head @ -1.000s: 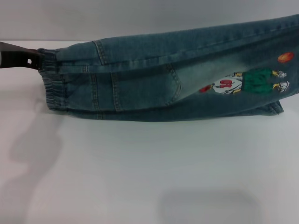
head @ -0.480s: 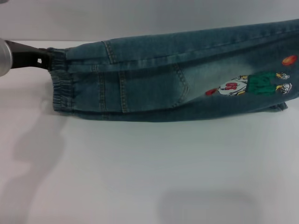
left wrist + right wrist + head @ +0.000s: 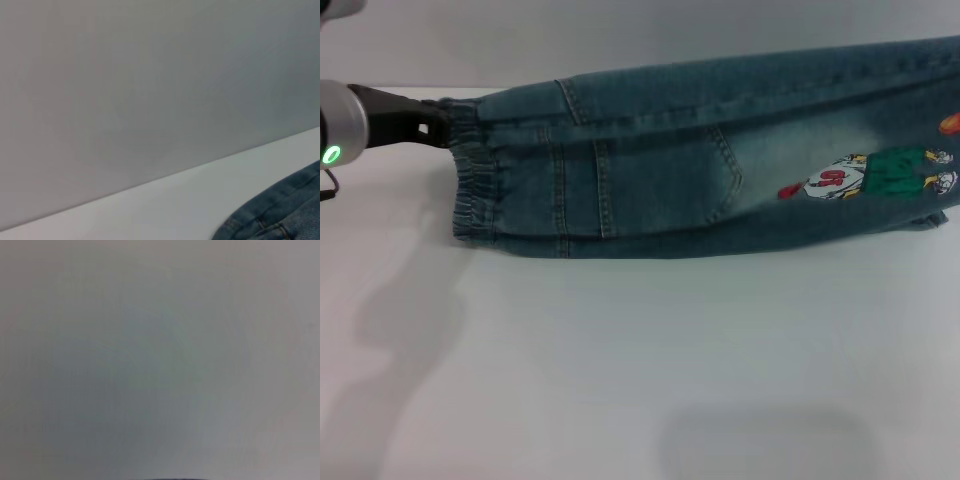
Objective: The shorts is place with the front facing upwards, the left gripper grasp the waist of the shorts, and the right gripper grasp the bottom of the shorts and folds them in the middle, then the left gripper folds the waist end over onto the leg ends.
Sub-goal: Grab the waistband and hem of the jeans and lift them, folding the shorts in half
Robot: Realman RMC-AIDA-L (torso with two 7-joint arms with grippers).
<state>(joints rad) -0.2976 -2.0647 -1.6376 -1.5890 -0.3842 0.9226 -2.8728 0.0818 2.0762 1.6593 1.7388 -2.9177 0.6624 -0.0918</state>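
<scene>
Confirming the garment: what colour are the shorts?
Faded blue denim shorts with a colourful cartoon print near the leg end, clearest in the head view.

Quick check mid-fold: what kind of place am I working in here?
Likely a lab or test bench, not a home: a plain white table, a bare grey wall behind it, and only denim shorts held at the waistband by the left tool.

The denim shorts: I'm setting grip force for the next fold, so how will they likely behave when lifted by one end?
The denim shorts are probably floppy: held at the waistband by the left gripper, the cloth drapes down to the table. Layered denim and stitched seams suggest they are fairly heavy for cloth. Slipping seems unlikely, since the gathered elastic gives purchase.
</scene>
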